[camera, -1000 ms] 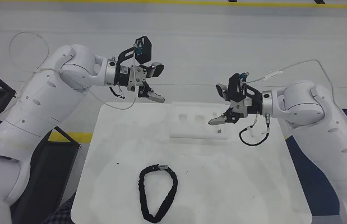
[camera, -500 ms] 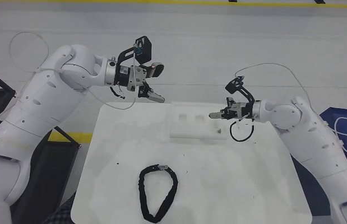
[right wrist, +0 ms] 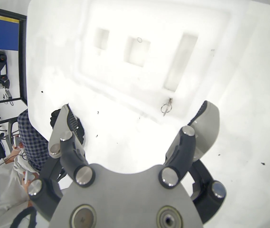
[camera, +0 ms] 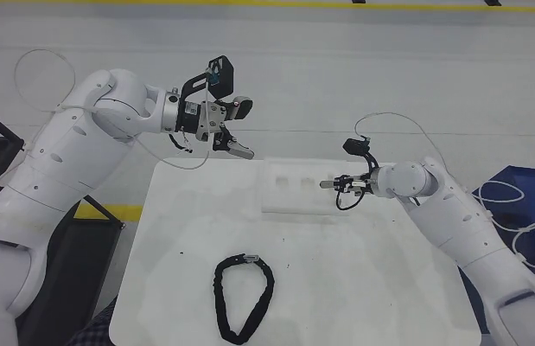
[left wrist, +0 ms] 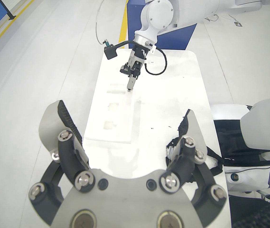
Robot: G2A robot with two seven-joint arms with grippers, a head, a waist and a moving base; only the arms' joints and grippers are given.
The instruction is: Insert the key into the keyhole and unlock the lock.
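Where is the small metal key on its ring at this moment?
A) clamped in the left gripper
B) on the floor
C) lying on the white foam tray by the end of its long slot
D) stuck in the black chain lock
C: the right wrist view shows the small metal key lying on the white foam tray, just past the end of the long slot, ahead of the open right gripper.

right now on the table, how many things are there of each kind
foam tray: 1
key, lying on the tray: 1
small ring, in the tray's middle recess: 1
chain lock: 1
total: 4
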